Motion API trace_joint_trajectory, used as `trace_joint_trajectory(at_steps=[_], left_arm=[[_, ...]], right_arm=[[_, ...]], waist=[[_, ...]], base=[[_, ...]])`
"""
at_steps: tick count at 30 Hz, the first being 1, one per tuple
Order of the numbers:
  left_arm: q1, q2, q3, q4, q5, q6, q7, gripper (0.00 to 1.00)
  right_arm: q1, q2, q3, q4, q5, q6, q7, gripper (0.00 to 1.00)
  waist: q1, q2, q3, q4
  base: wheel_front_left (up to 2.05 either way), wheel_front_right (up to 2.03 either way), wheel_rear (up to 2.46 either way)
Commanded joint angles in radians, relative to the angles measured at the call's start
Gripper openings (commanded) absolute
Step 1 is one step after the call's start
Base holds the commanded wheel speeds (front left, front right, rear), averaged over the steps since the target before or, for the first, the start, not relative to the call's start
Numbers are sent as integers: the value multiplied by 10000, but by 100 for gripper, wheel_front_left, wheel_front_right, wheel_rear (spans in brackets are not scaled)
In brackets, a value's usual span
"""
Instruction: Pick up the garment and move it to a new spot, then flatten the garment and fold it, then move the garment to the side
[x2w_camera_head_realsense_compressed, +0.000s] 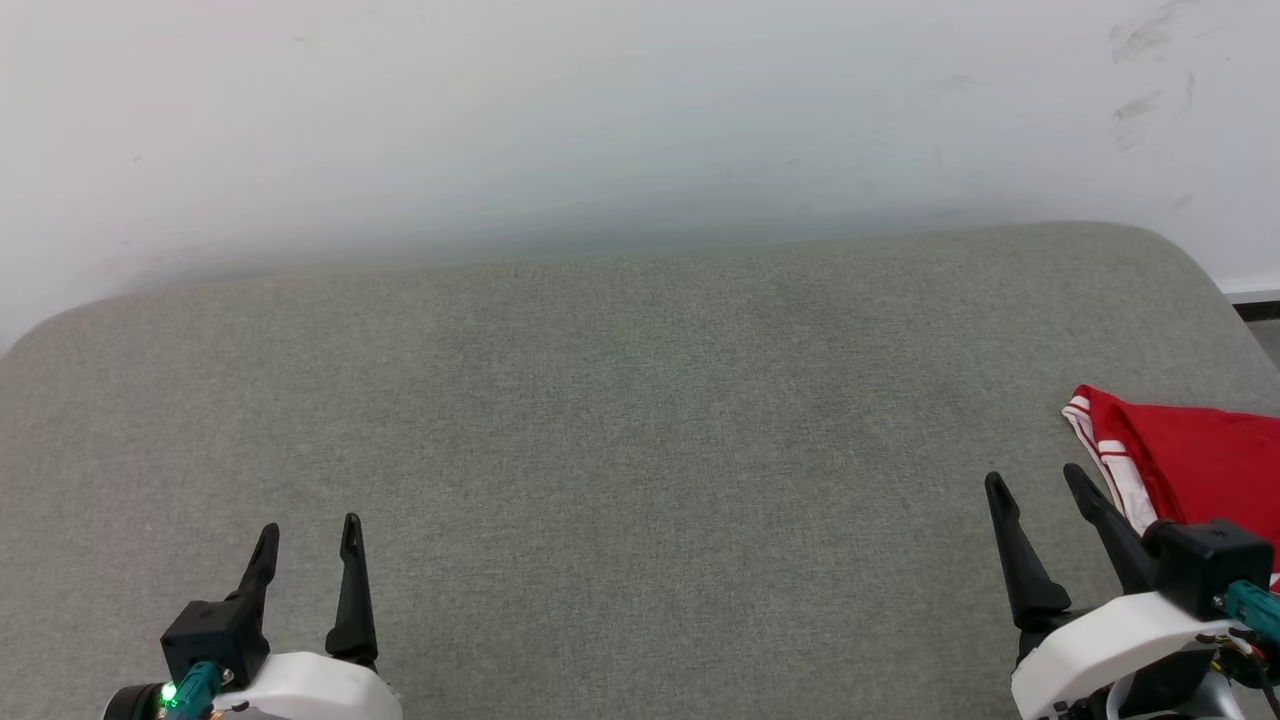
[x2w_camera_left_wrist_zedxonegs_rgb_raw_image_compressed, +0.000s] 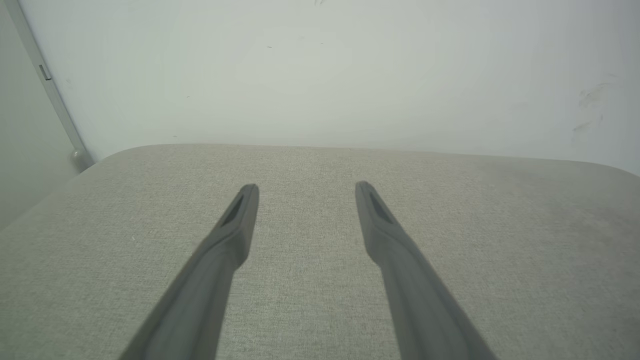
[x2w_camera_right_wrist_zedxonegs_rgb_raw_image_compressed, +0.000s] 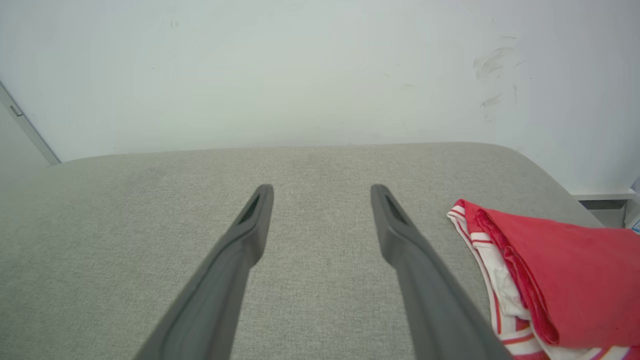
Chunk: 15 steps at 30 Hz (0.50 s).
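- Head view: left tool at lower left, right tool at lower right. Both are spread wide with nothing held, above the grey padded bench. The red garment lies folded at the bench's right edge, just beside the right tool.
- Left wrist view: left tool is wide, with bare bench between its fingers and a white wall behind.
- Right wrist view: right tool is wide and empty. The garment lies right of the fingers, not gripped, its white striped trim facing the tool.
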Motion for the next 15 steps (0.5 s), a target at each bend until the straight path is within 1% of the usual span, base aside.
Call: trace_joint_trajectory(at_steps=[1,15], left_arm=[[61,-16,-15,38,-18,-24,-17,100],[-217,30,-86,166,-67,-106,-68,100]], right_arm=[[108,54,16,-63,-67,-3,4,100],[59,93,151,-233,-124,-3,10,100]], waist=[[2,-1,0,4],[2,-1,65,-50]], base=[[0,0,0],[0,0,0]])
